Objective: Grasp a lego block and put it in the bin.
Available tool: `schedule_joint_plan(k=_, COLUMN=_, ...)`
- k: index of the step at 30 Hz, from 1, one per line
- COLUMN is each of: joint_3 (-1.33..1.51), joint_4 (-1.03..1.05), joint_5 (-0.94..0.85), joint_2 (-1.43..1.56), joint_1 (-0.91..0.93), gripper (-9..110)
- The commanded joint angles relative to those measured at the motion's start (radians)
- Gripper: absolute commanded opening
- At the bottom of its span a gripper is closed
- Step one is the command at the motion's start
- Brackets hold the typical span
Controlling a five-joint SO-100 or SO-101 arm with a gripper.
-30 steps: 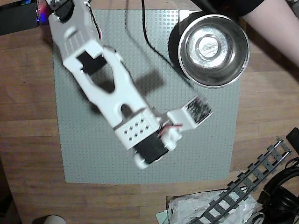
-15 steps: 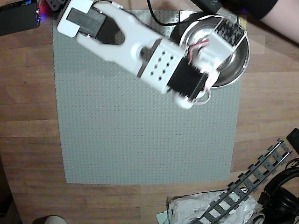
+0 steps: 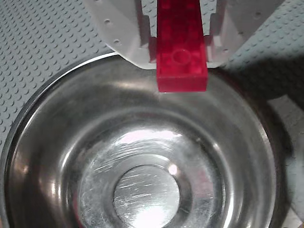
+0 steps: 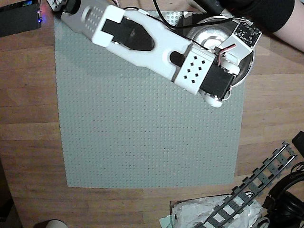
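Note:
In the wrist view a bright red lego block [image 3: 182, 52] sticks out between the two white fingers of my gripper [image 3: 181, 56], which is shut on it. The block hangs over the far rim of the bin [image 3: 71, 142], a shiny steel bowl whose flat bottom lies empty below. From overhead, my white arm [image 4: 142, 40] reaches across the grey baseplate [image 4: 142, 133] to the top right. Its wrist covers most of the bin [image 4: 208, 26]. The block and fingers are hidden in that view.
A person's forearm [image 4: 289, 19] lies just right of the bowl at the top edge. A grey toy track [image 4: 259, 183], a crinkled plastic bag [image 4: 213, 211] and black cables [image 4: 289, 190] sit at the bottom right. A black device [image 4: 19, 16] is at the top left.
The arm swung from the middle of the baseplate up to the bowl at the top right, then stretched further over it.

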Motion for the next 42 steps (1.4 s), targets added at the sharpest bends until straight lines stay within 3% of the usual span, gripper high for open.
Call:
schedule_joint_plan(k=1, joint_3=-0.109, joint_4=-0.002, joint_5=0.018, joint_2=-0.069, joint_1=0.018, gripper=0)
schedule_joint_plan(k=9, joint_3=-0.311, joint_4=0.002, joint_5=0.063, joint_2=-0.281, joint_1=0.021, gripper=0)
schedule_joint_plan(k=25, joint_3=-0.327, joint_4=0.008, joint_5=0.086, joint_2=-0.333, joint_1=-0.034, gripper=0)
schedule_joint_plan(k=28, joint_3=-0.316, joint_4=0.008, joint_5=0.083, joint_2=-0.324, joint_1=-0.064, gripper=12)
schedule_joint_plan(k=35, joint_3=-0.316, joint_4=0.008, joint_5=0.080, joint_2=-0.314, joint_1=-0.064, gripper=23)
schedule_joint_plan(k=42, joint_3=-0.393, joint_4=0.008, joint_5=0.044, joint_2=-0.259, joint_1=0.021, gripper=22)
